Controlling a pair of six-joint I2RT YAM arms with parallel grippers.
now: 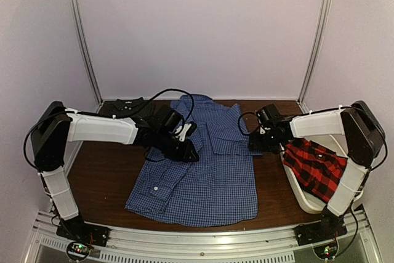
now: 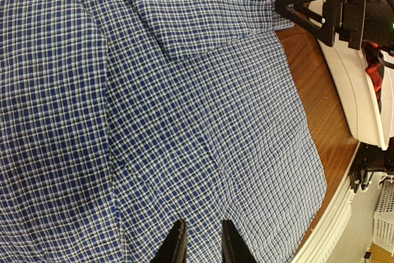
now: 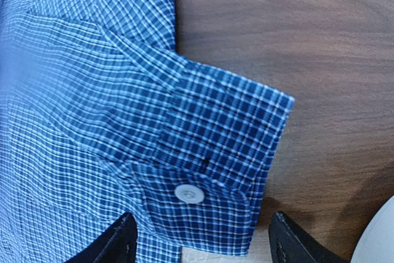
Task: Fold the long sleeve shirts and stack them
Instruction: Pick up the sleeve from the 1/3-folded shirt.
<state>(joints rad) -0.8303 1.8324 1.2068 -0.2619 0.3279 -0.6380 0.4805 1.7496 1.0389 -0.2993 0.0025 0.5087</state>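
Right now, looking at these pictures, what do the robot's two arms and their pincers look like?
Both the left arm and right arm have smooth white shell segments between chunky black joint housings, with thin black cables looping near the wrists. The left gripper and right gripper each end in two matte black tapered fingers.

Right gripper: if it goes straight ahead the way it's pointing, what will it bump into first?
Most likely the blue checked shirt's cuff, near its white button. The right gripper is open, fingers either side of it; depth is unclear.
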